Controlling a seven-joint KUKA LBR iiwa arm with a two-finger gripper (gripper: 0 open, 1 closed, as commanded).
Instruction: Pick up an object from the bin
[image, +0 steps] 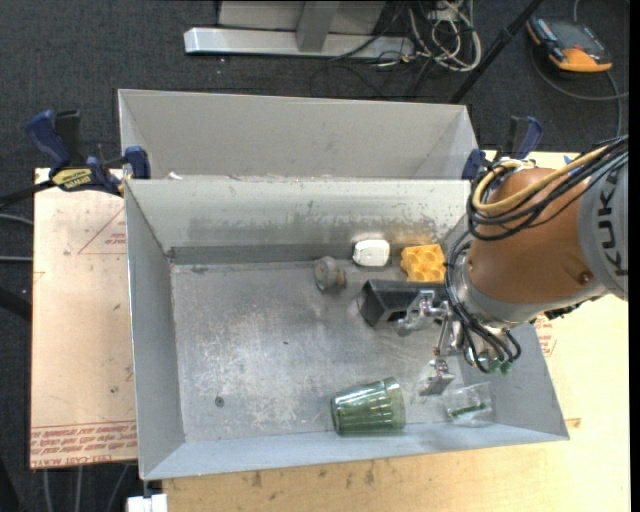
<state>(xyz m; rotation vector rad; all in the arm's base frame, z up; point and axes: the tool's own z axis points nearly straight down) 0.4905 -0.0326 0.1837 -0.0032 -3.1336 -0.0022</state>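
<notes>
Approach stage, I'd say: the gripper hung between green cup and clear scrap, open or closed I couldn't tell, needing centring next.

Black box — partly behind end effector.

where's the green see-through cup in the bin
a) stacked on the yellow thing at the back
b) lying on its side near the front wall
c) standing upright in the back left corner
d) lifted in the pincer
b: the green cup lies on its side on the floor of the bin, close to the front wall and just left of the pincer.
</notes>
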